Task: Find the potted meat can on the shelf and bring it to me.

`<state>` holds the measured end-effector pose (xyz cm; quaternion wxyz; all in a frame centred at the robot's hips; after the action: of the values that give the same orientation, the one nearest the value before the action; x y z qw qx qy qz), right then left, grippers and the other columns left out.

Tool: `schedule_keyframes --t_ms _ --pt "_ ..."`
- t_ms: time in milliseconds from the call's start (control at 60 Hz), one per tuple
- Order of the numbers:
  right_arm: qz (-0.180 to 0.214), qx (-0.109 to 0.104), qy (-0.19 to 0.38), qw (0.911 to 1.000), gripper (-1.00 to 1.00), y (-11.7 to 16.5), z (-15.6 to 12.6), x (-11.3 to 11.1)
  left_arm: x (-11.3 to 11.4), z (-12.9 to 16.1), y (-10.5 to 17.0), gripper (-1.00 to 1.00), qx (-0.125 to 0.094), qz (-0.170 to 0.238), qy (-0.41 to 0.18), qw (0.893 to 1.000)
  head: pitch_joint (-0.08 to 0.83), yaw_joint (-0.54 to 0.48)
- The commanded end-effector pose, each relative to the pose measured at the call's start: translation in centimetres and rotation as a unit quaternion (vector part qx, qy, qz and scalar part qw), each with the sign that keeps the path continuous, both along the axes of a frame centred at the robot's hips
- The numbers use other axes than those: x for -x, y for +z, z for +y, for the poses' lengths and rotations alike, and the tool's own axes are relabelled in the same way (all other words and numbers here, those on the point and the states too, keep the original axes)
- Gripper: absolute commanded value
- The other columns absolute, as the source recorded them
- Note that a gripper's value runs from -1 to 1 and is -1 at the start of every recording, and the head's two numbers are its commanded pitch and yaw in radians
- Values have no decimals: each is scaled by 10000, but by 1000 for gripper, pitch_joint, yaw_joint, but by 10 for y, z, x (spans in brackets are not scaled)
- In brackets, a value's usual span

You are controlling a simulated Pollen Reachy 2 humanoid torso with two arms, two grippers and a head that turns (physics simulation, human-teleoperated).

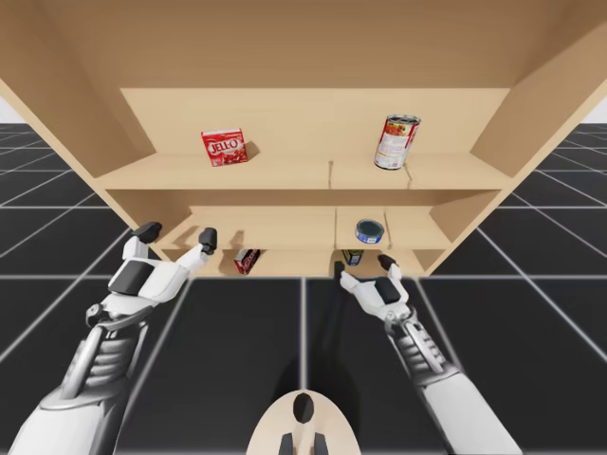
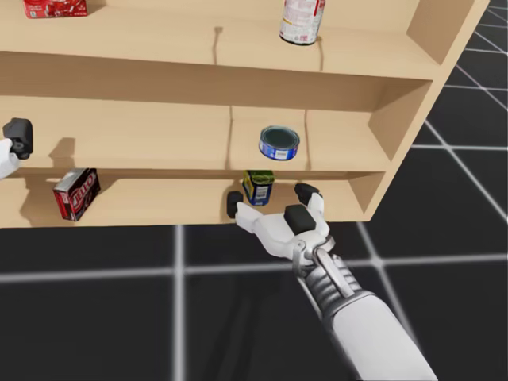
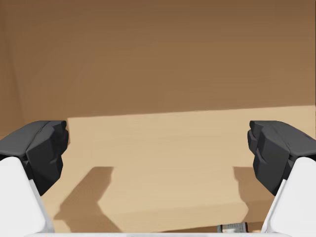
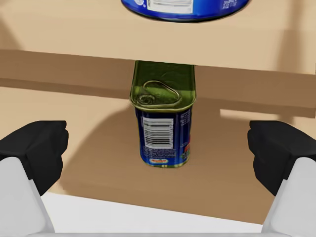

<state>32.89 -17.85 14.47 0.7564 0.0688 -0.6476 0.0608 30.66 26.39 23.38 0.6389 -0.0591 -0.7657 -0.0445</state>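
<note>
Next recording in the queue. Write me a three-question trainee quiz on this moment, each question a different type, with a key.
1. True or false: my right end effector is shut on the small blue potted meat can.
2. Multiple choice: on which level of the wooden shelf does the flat round blue can stand? A) top B) middle, directly above the potted meat can C) bottom
3. Short answer: what lies between the fingers of my left end effector?

Key:
1. False. Its fingers are open, and the can stands ahead between them, untouched.
2. B.
3. Nothing. The fingers are open over bare shelf board.
</note>
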Motion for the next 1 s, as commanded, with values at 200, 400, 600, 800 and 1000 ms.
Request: schedule_keyframes --t_ms 200,400,600,800,1000 --pt "438 -436 -90 9980 -1000 -25 55 -44 1 -2 0 -1000 13 9 -10 10000 604 -196" --pt "548 -429 -130 9975 -1000 -34 64 -68 2 -2 0 -1000 20 31 15 10000 606 -191" --pt "653 -378 -97 9971 242 -40 70 -70 2 -2 0 -1000 31 33 14 10000 606 -186" --pt "770 -409 -45 9962 1000 -40 72 -64 1 -3 0 -1000 28 51 8 10000 602 -185" --pt "36 -373 -88 9993 1000 -22 67 -58 1 -2 0 -1000 41 41 16 10000 601 -187"
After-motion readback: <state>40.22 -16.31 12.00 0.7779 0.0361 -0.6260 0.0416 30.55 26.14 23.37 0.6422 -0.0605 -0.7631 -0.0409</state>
